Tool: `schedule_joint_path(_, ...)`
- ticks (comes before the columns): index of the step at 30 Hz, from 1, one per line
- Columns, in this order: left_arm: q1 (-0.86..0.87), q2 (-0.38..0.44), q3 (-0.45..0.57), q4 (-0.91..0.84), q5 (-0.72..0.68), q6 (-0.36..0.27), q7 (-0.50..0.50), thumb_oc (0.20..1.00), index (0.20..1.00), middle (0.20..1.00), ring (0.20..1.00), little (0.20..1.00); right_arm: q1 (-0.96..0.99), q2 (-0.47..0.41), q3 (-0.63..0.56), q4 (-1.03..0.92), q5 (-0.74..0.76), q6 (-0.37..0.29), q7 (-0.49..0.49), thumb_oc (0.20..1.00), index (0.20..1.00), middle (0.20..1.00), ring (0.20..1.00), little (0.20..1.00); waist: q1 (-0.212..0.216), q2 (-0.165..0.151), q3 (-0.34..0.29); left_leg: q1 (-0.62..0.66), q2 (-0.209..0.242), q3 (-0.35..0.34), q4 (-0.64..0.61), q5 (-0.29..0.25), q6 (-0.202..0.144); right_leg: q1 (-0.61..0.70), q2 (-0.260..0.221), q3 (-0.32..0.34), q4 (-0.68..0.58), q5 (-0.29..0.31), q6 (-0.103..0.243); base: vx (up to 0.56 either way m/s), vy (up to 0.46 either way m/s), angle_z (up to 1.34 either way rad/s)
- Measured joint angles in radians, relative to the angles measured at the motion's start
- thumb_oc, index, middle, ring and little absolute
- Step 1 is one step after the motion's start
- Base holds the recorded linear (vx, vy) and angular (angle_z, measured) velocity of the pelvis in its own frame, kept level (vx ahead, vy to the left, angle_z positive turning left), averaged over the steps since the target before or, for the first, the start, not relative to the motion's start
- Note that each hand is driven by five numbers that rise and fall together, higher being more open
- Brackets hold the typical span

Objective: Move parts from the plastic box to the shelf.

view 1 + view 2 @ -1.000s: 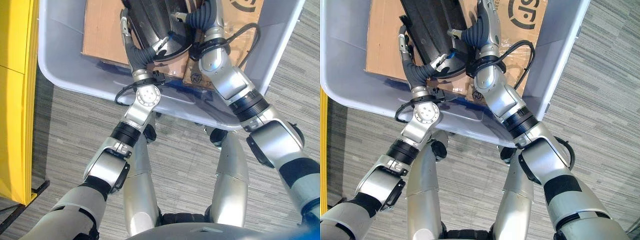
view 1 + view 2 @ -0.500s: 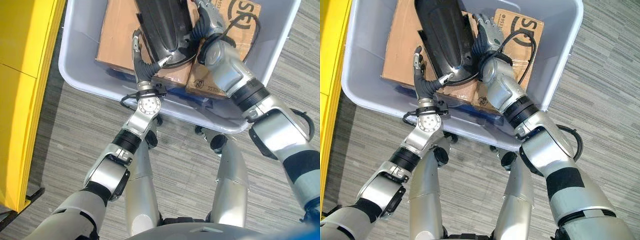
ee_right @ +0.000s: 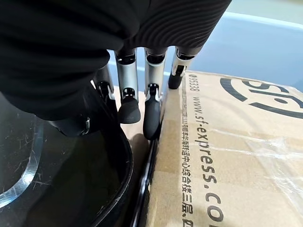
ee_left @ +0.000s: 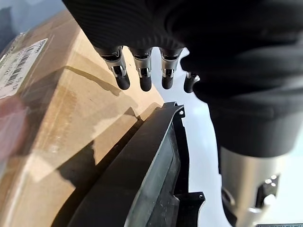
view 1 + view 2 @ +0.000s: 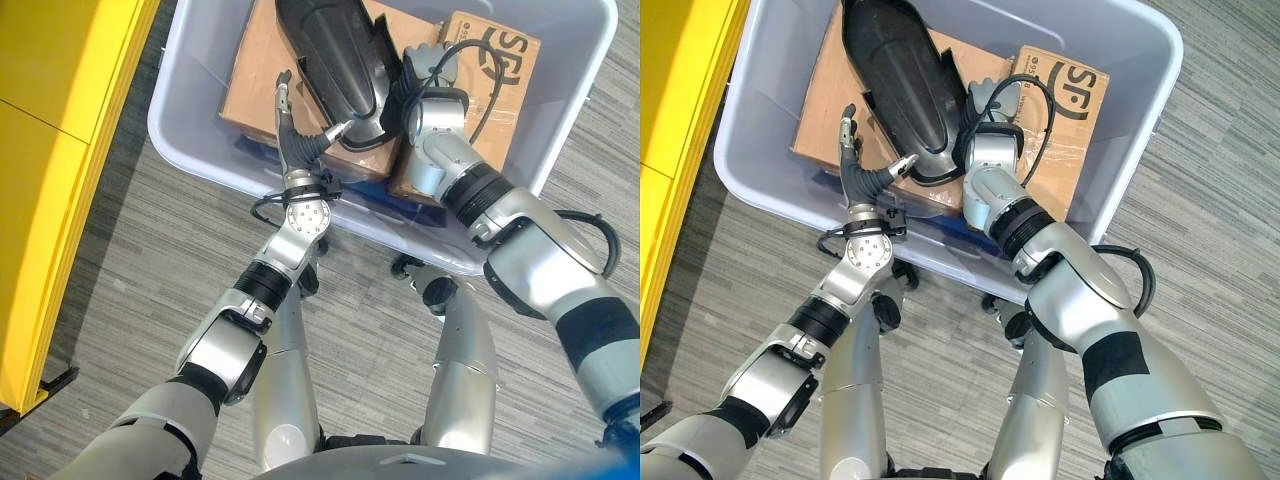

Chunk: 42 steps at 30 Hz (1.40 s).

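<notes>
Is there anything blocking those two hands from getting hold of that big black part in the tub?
Nothing visible does. The left hand and right hand already flank the black part, which lies uncovered on cardboard boxes in the plastic box.

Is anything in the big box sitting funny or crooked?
Yes. The long black part lies slanted across the top of the cardboard boxes in the plastic box, its near end stopping short of their edge. The left hand and right hand reach in on either side of it.
</notes>
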Motion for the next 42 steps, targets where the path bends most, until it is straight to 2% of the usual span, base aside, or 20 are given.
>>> schedule_joint_path(3, -0.004, -0.008, -0.003, 0.000, -0.006, -0.007, 0.006, 1.000, 1.000, 1.000, 1.000, 1.000, 0.000, 0.001, -0.001, 0.000, 0.000, -0.007, -0.006, 0.200, 0.200, 0.200, 0.200, 0.200, -0.003, 0.000, 0.000, 0.000, 0.000, 0.005, -0.001, 0.001, -0.002, -0.003, -0.002, 0.003, -0.002, 0.000, -0.001, -0.01, 0.024, 0.00)
schedule_joint_path(7, -0.018, -0.022, -0.005, 0.007, -0.007, -0.007, 0.019, 1.000, 1.000, 1.000, 1.000, 1.000, 0.000, 0.002, -0.001, 0.017, 0.020, -0.055, -0.075, 0.200, 0.200, 0.200, 0.200, 0.200, -0.016, -0.001, 0.001, 0.000, 0.000, 0.018, -0.004, 0.001, -0.002, -0.012, -0.004, 0.009, -0.002, 0.003, 0.004, 0.00, 0.000, 0.00)
schedule_joint_path(10, -0.015, -0.026, -0.004, 0.007, -0.007, -0.007, 0.021, 1.000, 1.000, 1.000, 1.000, 1.000, 0.000, -0.003, -0.023, 0.018, 0.137, -0.137, -0.167, 0.200, 0.200, 0.200, 0.200, 0.200, -0.020, -0.002, 0.001, 0.002, 0.000, 0.020, -0.009, 0.003, -0.004, -0.014, -0.003, 0.010, -0.002, 0.003, 0.004, 0.00, -0.011, -0.01)
schedule_joint_path(11, -0.009, -0.023, -0.004, 0.007, -0.006, -0.007, 0.023, 1.000, 1.000, 1.000, 1.000, 1.000, 0.000, -0.006, -0.072, 0.018, 0.276, -0.221, -0.231, 0.200, 0.200, 0.200, 0.200, 0.200, -0.025, -0.001, 0.001, 0.007, 0.000, 0.021, -0.012, 0.006, -0.008, -0.013, -0.001, 0.011, -0.002, 0.003, 0.004, -0.01, -0.023, -0.03)
schedule_joint_path(15, 0.003, 0.007, 0.006, 0.003, -0.002, -0.013, 0.027, 1.000, 1.000, 1.000, 1.000, 1.000, 0.034, -0.042, -0.114, -0.001, 0.539, -0.405, -0.326, 0.200, 0.200, 0.200, 0.200, 0.200, -0.027, -0.001, 0.001, 0.025, 0.000, 0.022, -0.027, 0.015, -0.018, -0.010, 0.006, 0.021, -0.002, 0.001, 0.001, -0.02, -0.021, -0.05)
schedule_joint_path(18, 0.042, 0.025, 0.014, -0.048, 0.006, -0.022, 0.023, 1.000, 1.000, 1.000, 1.000, 1.000, 0.131, -0.098, -0.136, -0.147, 0.626, -0.435, -0.343, 0.200, 0.200, 0.200, 0.200, 0.200, -0.029, -0.002, 0.002, 0.043, 0.003, 0.022, -0.033, 0.024, -0.026, 0.002, 0.015, 0.024, -0.006, -0.003, -0.002, -0.02, -0.009, -0.05)
schedule_joint_path(20, 0.080, 0.025, 0.014, -0.089, 0.005, -0.028, 0.023, 1.000, 1.000, 1.000, 1.000, 1.000, 0.213, -0.105, -0.175, -0.235, 0.667, -0.464, -0.345, 0.200, 0.200, 0.200, 0.200, 0.200, -0.036, -0.002, 0.002, 0.059, 0.004, 0.026, -0.032, 0.022, -0.021, 0.014, 0.020, 0.031, -0.014, -0.003, -0.001, -0.02, 0.057, -0.10)
schedule_joint_path(25, 0.102, 0.003, 0.005, -0.084, 0.008, -0.028, 0.025, 1.000, 1.000, 1.000, 1.000, 1.000, 0.250, -0.057, -0.229, -0.301, 0.706, -0.469, -0.339, 0.200, 0.200, 0.200, 0.200, 0.200, -0.066, 0.002, 0.006, 0.082, 0.019, 0.053, -0.028, 0.013, -0.003, 0.019, 0.045, 0.059, -0.043, 0.020, -0.003, -0.02, 0.014, -0.20)
schedule_joint_path(27, 0.111, 0.000, 0.004, -0.084, 0.012, -0.028, 0.025, 1.000, 1.000, 1.000, 1.000, 1.000, 0.277, -0.049, -0.236, -0.312, 0.706, -0.462, -0.337, 0.200, 0.200, 0.200, 0.200, 0.200, -0.052, 0.003, 0.014, 0.106, 0.025, 0.057, -0.028, 0.016, 0.011, 0.039, 0.051, 0.062, -0.043, 0.020, -0.005, -0.02, -0.012, -0.08)
schedule_joint_path(32, 0.143, 0.002, 0.008, -0.082, 0.004, -0.031, 0.020, 1.000, 1.000, 1.000, 1.000, 1.000, 0.305, -0.043, -0.231, -0.299, 0.686, -0.456, -0.332, 0.200, 0.200, 0.200, 0.200, 0.200, -0.047, 0.007, 0.019, 0.155, 0.024, 0.072, -0.047, 0.016, 0.010, 0.076, 0.054, 0.065, -0.054, 0.019, -0.006, -0.01, -0.009, -0.04)
schedule_joint_path(36, 0.141, 0.001, 0.009, -0.083, 0.000, -0.035, 0.019, 1.000, 1.000, 1.000, 1.000, 1.000, 0.313, -0.046, -0.231, -0.318, 0.622, -0.449, -0.311, 0.200, 0.200, 0.200, 0.200, 0.200, -0.049, 0.006, 0.025, 0.157, 0.028, 0.072, -0.045, 0.017, 0.010, 0.077, 0.057, 0.065, -0.054, 0.019, -0.006, -0.01, 0.001, 0.00)
schedule_joint_path(42, 0.118, -0.004, 0.021, -0.083, -0.087, -0.039, 0.001, 1.000, 1.000, 1.000, 1.000, 1.000, 0.285, -0.044, -0.231, -0.325, 0.483, -0.439, -0.306, 0.200, 0.200, 0.200, 0.200, 0.200, -0.056, 0.004, 0.068, 0.163, 0.028, 0.073, -0.044, 0.016, 0.010, 0.083, 0.058, 0.067, -0.055, 0.020, -0.007, -0.01, 0.001, 0.00)
